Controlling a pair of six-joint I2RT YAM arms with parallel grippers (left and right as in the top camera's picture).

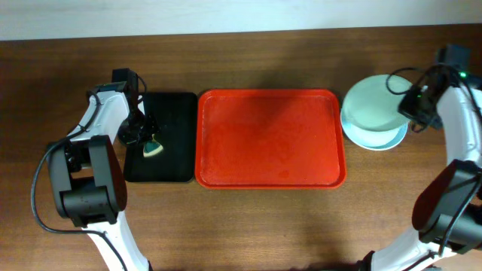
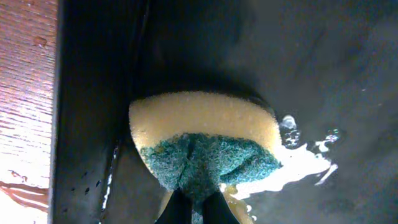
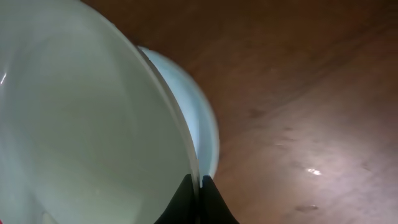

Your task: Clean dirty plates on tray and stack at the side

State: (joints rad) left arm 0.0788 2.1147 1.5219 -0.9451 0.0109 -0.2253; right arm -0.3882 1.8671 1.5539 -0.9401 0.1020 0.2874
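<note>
Plates: a mint green plate is held in the air above a pale blue plate on the desk, just beside the right end of the red tray. The blue rim shows below and to the side of the green one. No white plate is visible; whether one is hidden under them cannot be told.
Red tray: it sits mid-desk, its long side left to right, and carries no plates.
Right hand: the right hand is clamped on the right rim of the mint green plate, one finger on each side of the edge. The plate hangs above the blue one.
Left hand: the left hand is clamped on the green scouring side of a yellow sponge, pressing it against the wet floor of the black tray, just left of the red tray.
Step in hand: judging from the bare red tray, this looks like the stacking of a cleaned plate at the side, late in the task.
Next move: probably settle the green plate flat and centred on the blue one, then part the right fingers and draw away sideways without dragging the rim. The left hand could let go of the sponge on the black tray.
</note>
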